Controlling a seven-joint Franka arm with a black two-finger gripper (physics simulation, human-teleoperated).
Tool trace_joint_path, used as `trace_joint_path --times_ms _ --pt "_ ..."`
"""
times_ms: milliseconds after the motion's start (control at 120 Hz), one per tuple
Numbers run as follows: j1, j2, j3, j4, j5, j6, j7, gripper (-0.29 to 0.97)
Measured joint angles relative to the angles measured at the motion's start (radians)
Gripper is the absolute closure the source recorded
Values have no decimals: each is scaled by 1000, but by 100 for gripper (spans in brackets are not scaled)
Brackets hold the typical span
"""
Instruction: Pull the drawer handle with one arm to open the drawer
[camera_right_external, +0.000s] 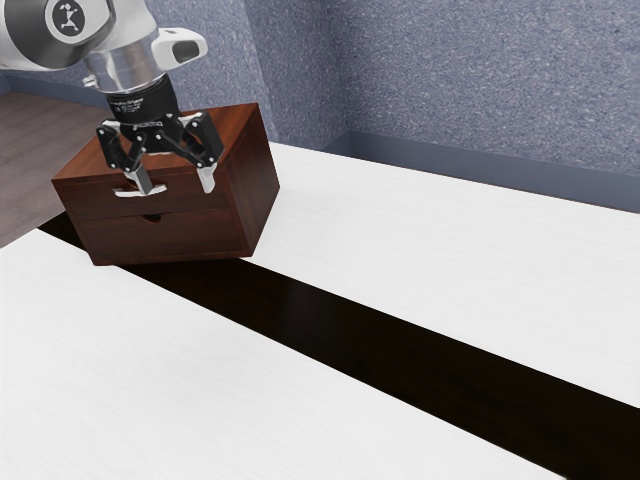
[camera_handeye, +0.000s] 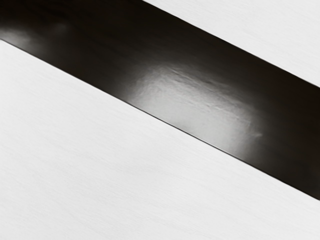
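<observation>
Here's the wooden cabinet, one of it, sitting in the upper left of the exterior view. Its front faces the lower left, split by a seam into two panels. The drawer front looks flush with the box. A small dark handle shows just under the seam, and nothing stands between it and the open table.

The gripper hangs right over the cabinet's top front edge, just above the handle. Its two fingers are spread wide with nothing clamped between them. One fingertip sits at the front edge and the other is over the top board. Whether either touches the wood is hard to tell.

The cabinet rests on a white table, on one black stripe that runs diagonally to the lower right. Behind are a blue wall and a strip of wooden floor.

In the wrist view, the white table is crossed by the black stripe, which carries a pale sheen.
</observation>
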Motion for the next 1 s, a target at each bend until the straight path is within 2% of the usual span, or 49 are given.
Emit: trace_joint_path --times_ms 150,258,325,442,600,717,783,850,883,958,1000 --pt "-1 -3 -5 6 5 0 -5 0" --pt "6 -126 -16 160 4 0 -9 0" --pt "-32 -177 -19 184 3 -14 -10 0" --pt "-111 -198 -20 193 2 -38 -13 0" --pt "-46 -213 -21 195 0 -59 -15 0" --pt "-29 -210 -30 162 -28 -73 -17 0" --pt "-16 -252 -46 69 -33 -80 -19 0" --pt "-39 -381 -44 -115 -36 -78 -21 0" --pt "-117 -470 17 -223 -37 -71 -22 0" --pt "-420 -711 263 -536 -37 -11 -24 0" --pt "-520 -833 341 -692 -38 17 -26 0"
